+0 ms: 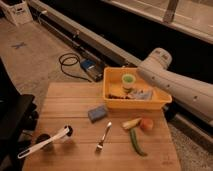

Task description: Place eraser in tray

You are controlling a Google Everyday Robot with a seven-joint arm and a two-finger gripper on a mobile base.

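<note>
Although the white arm (176, 84) leans in from the right with its rounded joint above the far right corner of the tray (111, 98), the claw itself is out of sight, so I cannot tell whether it stands wide or narrow.

The eraser (97, 113) is a small blue-grey rectangular block with a flat top. It lies flat on the wooden worktop (65, 100), slightly askew to the board's edge, just in front of the tray's near left corner and outside it. Nothing touches it.

The tray is a yellow plastic bin with raised walls and sits at the far right of the worktop. It holds a green cup (128, 80) and a crumpled grey item (142, 93). A fork (103, 136) lies near the eraser, toward the front edge.
</note>
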